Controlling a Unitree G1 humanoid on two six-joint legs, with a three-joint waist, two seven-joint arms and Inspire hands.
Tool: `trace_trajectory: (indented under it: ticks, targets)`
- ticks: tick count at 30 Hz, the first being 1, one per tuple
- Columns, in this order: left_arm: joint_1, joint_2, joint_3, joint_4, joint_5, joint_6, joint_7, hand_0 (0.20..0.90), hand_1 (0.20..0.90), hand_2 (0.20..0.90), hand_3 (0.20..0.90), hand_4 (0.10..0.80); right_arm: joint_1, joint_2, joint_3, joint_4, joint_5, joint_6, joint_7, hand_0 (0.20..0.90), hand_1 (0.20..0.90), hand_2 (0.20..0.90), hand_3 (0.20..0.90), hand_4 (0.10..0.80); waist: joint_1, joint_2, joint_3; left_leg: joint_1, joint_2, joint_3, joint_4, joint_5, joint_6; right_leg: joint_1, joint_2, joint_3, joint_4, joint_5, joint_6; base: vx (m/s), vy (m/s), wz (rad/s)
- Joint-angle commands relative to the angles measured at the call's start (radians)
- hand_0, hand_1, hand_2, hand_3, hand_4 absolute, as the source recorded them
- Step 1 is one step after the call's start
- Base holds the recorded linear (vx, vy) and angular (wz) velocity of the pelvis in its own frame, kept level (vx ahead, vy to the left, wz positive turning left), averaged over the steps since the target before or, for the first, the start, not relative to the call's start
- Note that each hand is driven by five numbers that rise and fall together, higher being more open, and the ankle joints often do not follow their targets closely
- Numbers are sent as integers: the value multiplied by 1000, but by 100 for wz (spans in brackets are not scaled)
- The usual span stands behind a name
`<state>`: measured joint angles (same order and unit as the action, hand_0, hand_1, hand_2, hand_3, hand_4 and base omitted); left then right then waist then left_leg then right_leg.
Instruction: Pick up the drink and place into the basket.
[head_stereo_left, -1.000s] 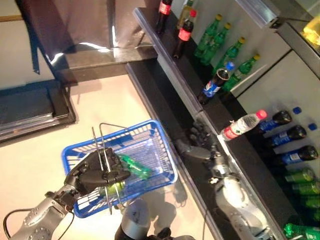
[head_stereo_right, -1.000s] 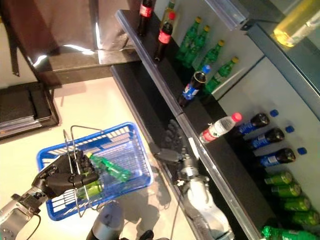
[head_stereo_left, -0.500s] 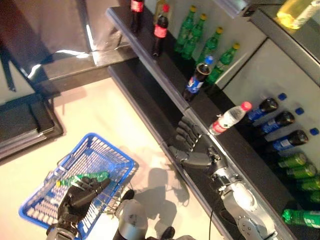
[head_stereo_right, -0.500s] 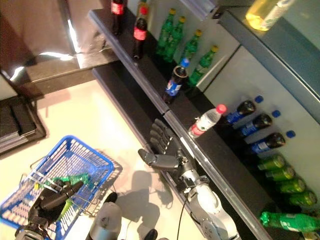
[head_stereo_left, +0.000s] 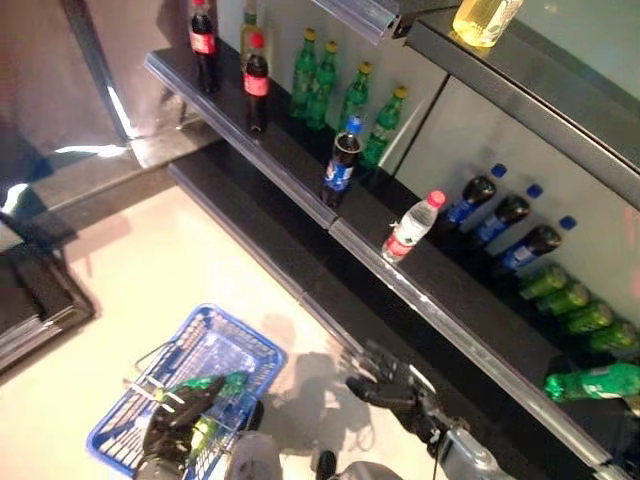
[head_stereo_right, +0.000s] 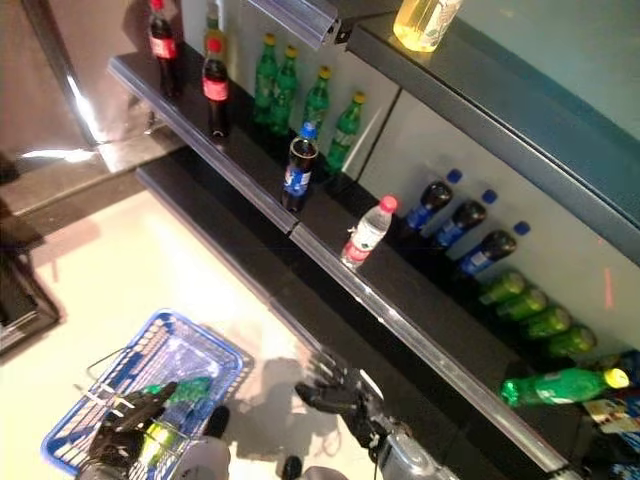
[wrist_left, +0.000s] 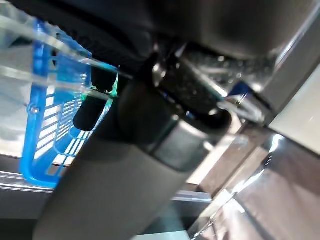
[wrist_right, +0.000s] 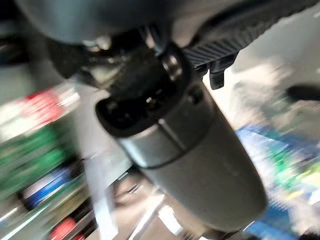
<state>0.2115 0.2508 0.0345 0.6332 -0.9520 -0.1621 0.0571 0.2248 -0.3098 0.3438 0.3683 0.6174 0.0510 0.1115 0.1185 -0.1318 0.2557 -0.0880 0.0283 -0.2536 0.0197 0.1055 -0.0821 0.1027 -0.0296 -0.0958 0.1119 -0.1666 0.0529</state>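
Note:
A blue wire basket (head_stereo_left: 262, 348) hangs above the pale floor at the lower left. A green drink bottle (head_stereo_left: 214, 384) lies inside it. My left hand (head_stereo_left: 172, 426) sits at the basket's near side, fingers curled round its metal wire handle. My right hand (head_stereo_left: 384, 376) hovers open with spread fingers and nothing in it, low in front of the dark shelf unit's bottom ledge. It is well below a clear water bottle with a red cap (head_stereo_left: 409, 226) that stands on the shelf edge. In the left wrist view only a part of the basket (wrist_left: 35, 125) shows.
The dark shelf (head_stereo_left: 300, 175) runs diagonally, with cola bottles (head_stereo_left: 256, 82), green bottles (head_stereo_left: 352, 98) and a blue-label bottle (head_stereo_left: 341, 163) standing on it. Dark blue-capped bottles (head_stereo_left: 508, 214) and green ones (head_stereo_left: 568, 298) lie further right. A yellow bottle (head_stereo_right: 424, 18) sits on the top shelf.
The whole picture has shifted, so the camera moved and now takes in more of the shelves. My right hand now shows lower, farther from the water bottle. My left hand keeps the basket handle.

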Motion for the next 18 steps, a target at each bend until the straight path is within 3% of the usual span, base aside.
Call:
trace_trajectory:
  ticks: [1, 4, 7, 8, 11, 13, 16, 17, 18]
  targets:
    - [-4, -15, 42, -88, -83, -204, -17, 300, 300, 300, 200, 100, -19, -16, 36, -24, -101, -82, -68, 900, 900, 900, 900, 800, 49, 49, -90, 66, -133, 49, -20, -35, 82, -43, 37, -25, -39, 142, 9, -142, -33, 12]
    - [-3, -62, 75, -2, -141, -199, -39, 300, 300, 300, 200, 100, -31, 8, 26, 81, -151, -41, -103, 900, 900, 900, 900, 800, 49, 77, -85, 36, -123, 94, -64, 19, 51, -20, 39, -46, -94, 160, 6, -155, 5, 4]
    - [-51, -99, 63, 62, -151, -188, 8, 300, 300, 300, 200, 100, -29, 21, -18, 191, -166, 11, -146, 900, 900, 900, 900, 800, 11, 94, -82, -29, -97, 286, 0, 14, 20, -14, 10, -122, -122, 173, 4, -188, 148, 51]
    - [-62, -113, 60, 86, -157, -192, 12, 300, 300, 300, 200, 100, -31, 24, -36, 244, -184, 14, -142, 900, 900, 900, 900, 800, -2, 87, -81, -30, -89, 310, 49, -15, 20, -17, -8, -135, -123, 177, 3, -135, 238, 88]
    - [-46, -148, 72, 109, -173, -228, 29, 300, 300, 300, 200, 100, -27, 27, -76, 361, -227, 20, -104, 900, 900, 900, 900, 800, -20, 65, -87, 10, -75, 272, 123, -81, 37, -29, -46, -107, -123, 189, -1, -69, 295, 48]
    - [-40, -160, 93, 128, -196, -240, 29, 300, 300, 300, 200, 100, -20, 31, -94, 430, -263, 1, -71, 900, 900, 900, 900, 800, -34, 59, -98, 47, -37, 287, 126, -95, 35, -38, -59, -91, -117, 186, -2, -35, 312, -5]
    - [-52, -155, 104, 155, -210, -219, 30, 300, 300, 300, 200, 100, -13, 42, -131, 540, -280, -54, -46, 900, 900, 900, 900, 800, -50, 63, -107, 84, 58, 343, 81, -54, -1, -33, -75, -106, -115, 178, -1, 0, 315, 54]
    - [-55, -155, 104, 158, -210, -216, 31, 300, 300, 300, 200, 100, -14, 43, -133, 549, -284, -53, -49, 900, 900, 900, 900, 800, -52, 64, -107, 87, 66, 347, 76, -50, -4, -31, -77, -108, -115, 178, 0, 27, 421, 44]
    - [-78, -146, 98, 178, -200, -201, 17, 300, 300, 300, 200, 100, -29, 47, -151, 602, -281, -54, -55, 900, 900, 900, 900, 800, -61, 70, -101, 100, 111, 377, 56, -38, -22, -31, -95, -120, -108, 179, 9, 36, 458, 49]
